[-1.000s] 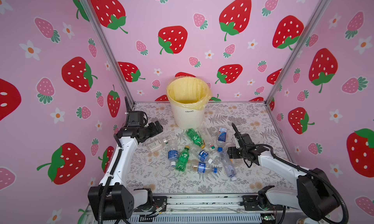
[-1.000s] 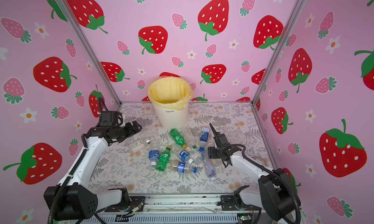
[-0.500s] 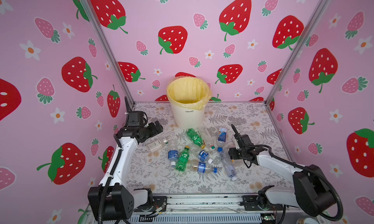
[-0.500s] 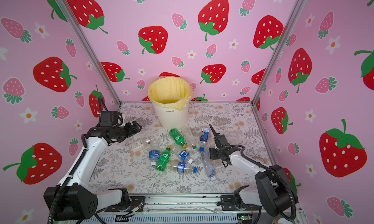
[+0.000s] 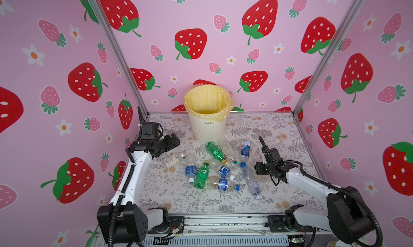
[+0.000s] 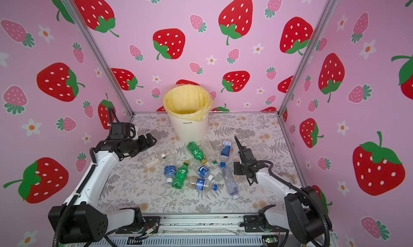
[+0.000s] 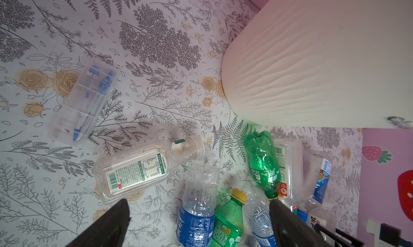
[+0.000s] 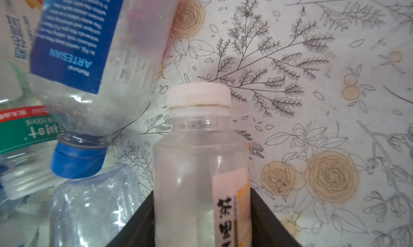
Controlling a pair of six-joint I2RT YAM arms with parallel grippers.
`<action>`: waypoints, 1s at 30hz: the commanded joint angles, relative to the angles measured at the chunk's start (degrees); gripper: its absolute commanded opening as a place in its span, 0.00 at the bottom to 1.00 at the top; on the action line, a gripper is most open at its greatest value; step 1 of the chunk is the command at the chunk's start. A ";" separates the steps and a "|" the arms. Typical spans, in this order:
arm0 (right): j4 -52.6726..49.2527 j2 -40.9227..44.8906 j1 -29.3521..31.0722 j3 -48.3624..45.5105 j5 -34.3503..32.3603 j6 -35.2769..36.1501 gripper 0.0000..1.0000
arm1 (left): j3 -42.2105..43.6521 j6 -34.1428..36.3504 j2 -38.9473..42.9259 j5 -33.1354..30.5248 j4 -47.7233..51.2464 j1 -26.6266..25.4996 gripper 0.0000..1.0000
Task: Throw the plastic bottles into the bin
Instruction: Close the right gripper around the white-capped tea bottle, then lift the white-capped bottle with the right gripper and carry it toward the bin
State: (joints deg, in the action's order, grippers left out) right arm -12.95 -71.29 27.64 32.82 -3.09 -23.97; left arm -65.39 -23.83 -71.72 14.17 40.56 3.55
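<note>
**Lifting the gripped bottle out of the clutter**

Gripping, in the right hand, the clear white-capped plastic bottle with the orange-edged label, one black finger pressing each side of its body. Sitting low at the right edge of the pile on the floral tabletop.

Probably calling for a straight lift first, then a high carry toward the round white ribbed bin with the yellow liner, standing close behind the pile. Squeezing gently, thin empty plastic likely buckling or slipping.

Minding the blue-capped clear bottle with the blue label leaning just beside the held one, and the crumpled clear bottle next to it, both risking being dragged along. Leaving the other plastic bottles scattered in front of the bin.

Hovering wide open and empty, the left hand, over the flat clear bottle with the white printed label. Skipping the clear plastic stationery case nearby: no bottle.
</note>
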 commanded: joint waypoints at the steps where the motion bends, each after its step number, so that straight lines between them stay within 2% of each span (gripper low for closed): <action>1: -0.85 1.68 -0.64 -0.30 -0.86 -0.37 0.58 | 0.08 0.19 1.06 0.22 0.27 0.36 0.99; 7: -1.71 4.24 -1.10 0.15 -1.30 -0.95 0.58 | 0.03 0.08 0.97 0.50 0.32 0.38 0.99; 19: -2.01 16.53 -1.18 0.84 -7.16 -2.44 0.55 | 0.02 0.01 0.97 0.50 0.35 0.37 0.99; 30: -0.67 21.18 -1.10 3.58 -6.75 -2.49 0.52 | 0.09 0.00 1.05 0.58 0.41 0.32 0.99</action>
State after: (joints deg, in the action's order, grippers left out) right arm -14.24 -51.94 26.72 33.85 -9.15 -25.96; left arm -65.39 -23.83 -71.70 14.17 40.56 3.55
